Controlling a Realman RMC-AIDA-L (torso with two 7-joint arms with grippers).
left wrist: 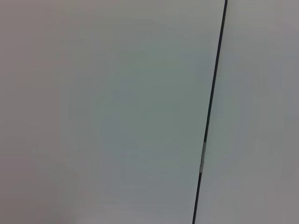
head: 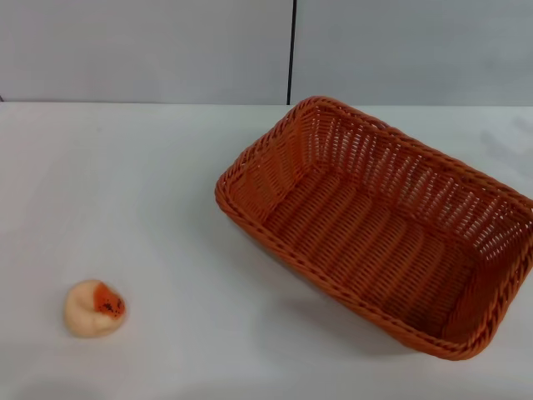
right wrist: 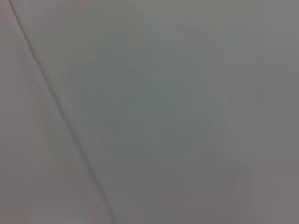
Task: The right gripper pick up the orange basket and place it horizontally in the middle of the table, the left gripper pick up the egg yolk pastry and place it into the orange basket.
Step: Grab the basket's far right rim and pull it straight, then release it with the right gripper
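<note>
On the white counter (head: 150, 192), toward our right side, the orange basket (head: 375, 225) sits upright and empty, skewed at an angle so that one corner points to the far wall and its long side runs diagonally off to the right edge of the head view. The egg yolk pastry (head: 95, 308) rests well apart from it, near the front on our left, orange patch turned up. Neither claw shows in any view; both wrist cameras see only a plain grey wall panel with a dark seam, so we cannot tell how far either claw is open, and nothing suggests either has hold of anything. We judge the task not yet begun: the first step, the right claw taking the basket, is still to do. To do it well, we would bring the right claw down over the braided rim of a near long side, one finger inside and one outside the sloping wall, and pinch the rim firmly. The basket then needs turning to lie square across the middle of the counter. Risk: a wide, light basket may tip or swing when held by one edge.
</note>
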